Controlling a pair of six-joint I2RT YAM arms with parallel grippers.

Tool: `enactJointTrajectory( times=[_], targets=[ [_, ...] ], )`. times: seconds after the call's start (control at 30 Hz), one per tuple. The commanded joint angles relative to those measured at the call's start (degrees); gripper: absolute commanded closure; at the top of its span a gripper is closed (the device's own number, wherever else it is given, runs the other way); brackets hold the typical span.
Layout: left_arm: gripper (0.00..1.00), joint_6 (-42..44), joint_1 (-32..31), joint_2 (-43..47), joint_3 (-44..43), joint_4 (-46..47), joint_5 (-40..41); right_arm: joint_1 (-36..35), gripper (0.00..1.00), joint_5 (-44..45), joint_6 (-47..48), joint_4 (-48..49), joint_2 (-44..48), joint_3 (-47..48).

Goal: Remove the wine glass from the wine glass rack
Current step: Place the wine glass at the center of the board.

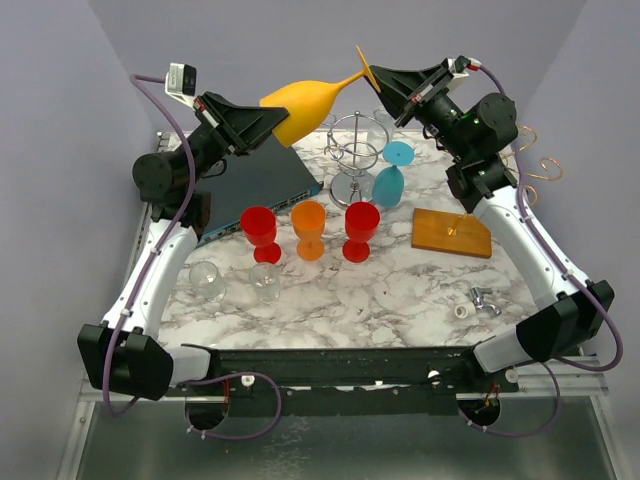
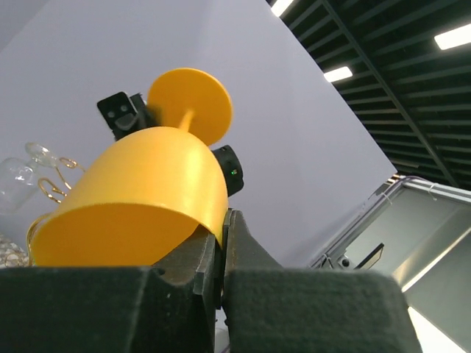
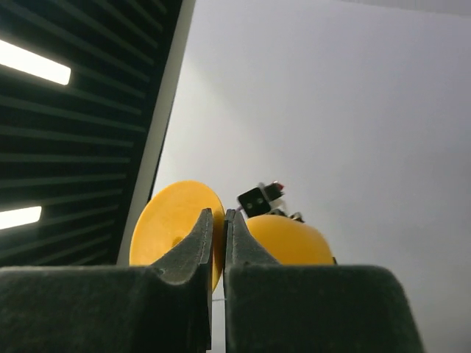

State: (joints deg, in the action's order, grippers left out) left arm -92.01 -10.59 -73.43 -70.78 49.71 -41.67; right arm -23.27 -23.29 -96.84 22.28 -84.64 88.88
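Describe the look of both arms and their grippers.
The left arm and right arm have white links, black joints and a lilac cable each. The left gripper and right gripper are black wedges with tapered fingers. A small pale camera sits on each wrist.

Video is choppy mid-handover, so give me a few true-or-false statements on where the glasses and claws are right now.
1. The yellow wine glass is held in the air, off the wire rack. True.
2. The left claw is open beside it. False: it is shut on the rim of the bowl.
3. The right claw grips the glass's foot. True.
4. The blue wine glass stands on the wooden board. False: it is at the rack, bowl down.
5. Two red glasses and an orange glass stand upright in a row. True.
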Motion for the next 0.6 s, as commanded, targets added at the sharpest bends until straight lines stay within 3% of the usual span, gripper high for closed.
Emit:
enactJointTrajectory(
  times=[0.0,0.13,0.2,0.3,0.57],
  targets=[
    [1.00,1.6,-0.1,2.2,-0.5,-1.5,-0.9,-0.5,0.86,1.9,11.6,-9.9,1.4,1.2],
    [1.00,7.3,-0.1,3.9,-2.2,-11.8,-1.3,-0.5,0.36,7.7,24.5,-21.9,3.6,5.5],
    [1.00,10.1,-0.1,5.2,-3.1,-16.3,-1.4,-0.5,0.19,12.2,30.6,-29.9,4.9,7.9],
    [1.00,15.5,-0.1,6.9,-5.2,-26.3,-1.0,-0.4,0.01,19.6,38.5,-36.8,6.9,11.1],
    [1.00,35.6,-3.5,7.0,-15.7,-65.5,3.8,-0.5,0.00,32.2,57.1,-49.2,9.6,19.7]
  ],
)
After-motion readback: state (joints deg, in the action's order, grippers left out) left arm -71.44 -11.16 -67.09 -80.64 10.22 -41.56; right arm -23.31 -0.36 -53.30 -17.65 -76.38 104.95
